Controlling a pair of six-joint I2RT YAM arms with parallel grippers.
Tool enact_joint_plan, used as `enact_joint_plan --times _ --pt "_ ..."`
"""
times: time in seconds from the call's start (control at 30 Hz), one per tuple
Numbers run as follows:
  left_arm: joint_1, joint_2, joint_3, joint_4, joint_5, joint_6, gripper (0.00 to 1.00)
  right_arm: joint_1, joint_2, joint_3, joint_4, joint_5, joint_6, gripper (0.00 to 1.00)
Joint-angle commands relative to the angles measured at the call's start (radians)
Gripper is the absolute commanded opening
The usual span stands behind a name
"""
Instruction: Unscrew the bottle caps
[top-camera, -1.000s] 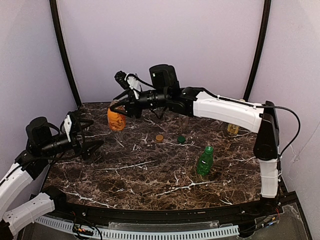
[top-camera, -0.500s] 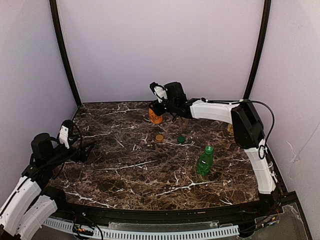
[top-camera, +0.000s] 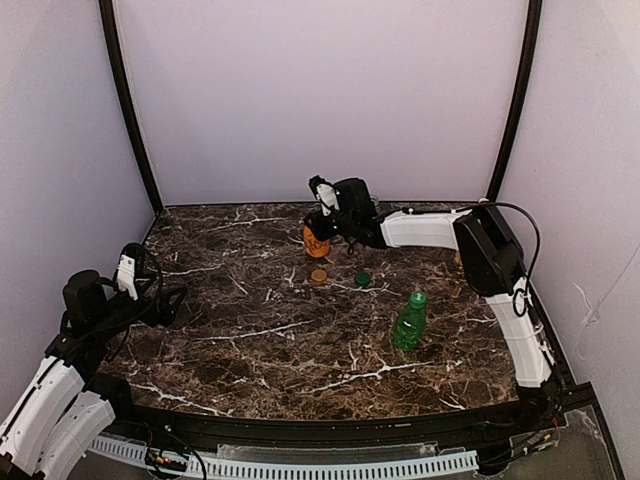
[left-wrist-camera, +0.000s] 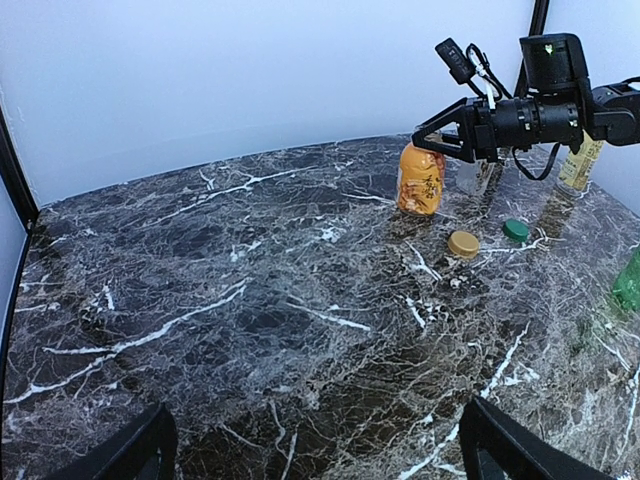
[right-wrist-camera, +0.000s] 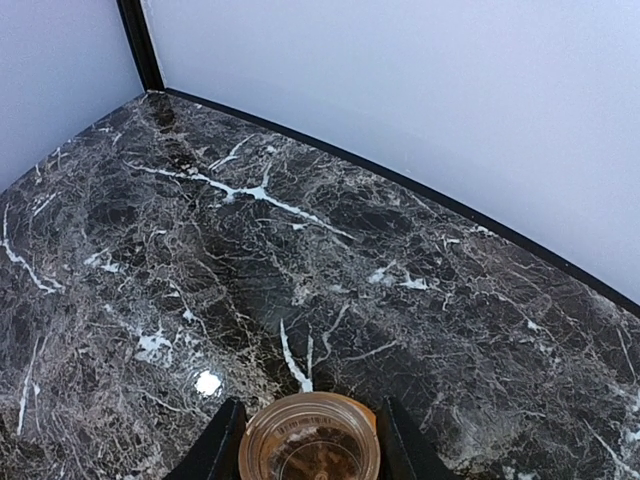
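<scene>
An orange bottle (top-camera: 316, 240) with an open, capless mouth (right-wrist-camera: 310, 445) stands at the back middle of the marble table. My right gripper (top-camera: 319, 226) is shut on its neck, with a finger (right-wrist-camera: 215, 450) on either side. On the table in front of it lie a tan-gold cap (top-camera: 318, 275) and a dark green cap (top-camera: 362, 279). A green bottle (top-camera: 408, 325) stands upright to the right with its bright green cap (top-camera: 418, 298) on. My left gripper (top-camera: 172, 298) hovers open over the left edge, its fingertips (left-wrist-camera: 505, 450) far apart with nothing between them.
A yellowish bottle (left-wrist-camera: 580, 165) stands at the back right behind my right arm (top-camera: 430, 226). What looks like a clear bottle (left-wrist-camera: 478, 178) is just right of the orange one. Lilac walls and black corner posts (top-camera: 125, 100) enclose the table.
My right arm swung the orange bottle from the back left to the back middle and lowered it. My left arm drew back toward the left near corner, still open.
</scene>
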Motion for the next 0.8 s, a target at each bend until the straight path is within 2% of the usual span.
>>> enact_joint_plan --times 0.0,0.17,0.3,0.33,0.4,0.63,0.67,0.73,0.77 --pt "0.011 -0.004 -0.012 0.012 -0.005 -0.011 0.99 0.002 -0.012 -0.046 0.024 0.007 0.03 0.0" --pt "0.011 -0.005 -0.012 0.013 -0.002 -0.011 0.99 0.001 -0.023 -0.062 0.028 0.014 0.026 0.0" --pt "0.01 -0.005 -0.014 0.017 0.003 -0.011 0.99 0.002 -0.048 -0.071 0.031 -0.02 0.009 0.39" --pt "0.011 -0.005 -0.014 0.017 0.002 -0.011 0.99 0.001 -0.056 -0.071 0.031 -0.034 0.003 0.46" --pt "0.011 -0.005 -0.015 0.019 0.005 -0.011 0.99 0.002 -0.073 -0.071 0.031 -0.037 -0.005 0.55" --pt "0.012 -0.006 -0.017 0.026 0.025 -0.044 0.99 0.002 -0.143 -0.06 0.028 -0.056 -0.03 0.72" --pt "0.013 -0.006 -0.018 0.026 0.026 -0.044 0.99 0.001 -0.154 -0.054 0.024 -0.059 -0.035 0.77" --pt "0.013 -0.007 -0.018 0.026 0.027 -0.044 0.99 0.002 -0.173 -0.042 0.016 -0.06 -0.045 0.93" --pt "0.014 -0.008 -0.018 0.027 0.028 -0.044 0.99 0.002 -0.182 -0.036 0.01 -0.066 -0.05 0.98"
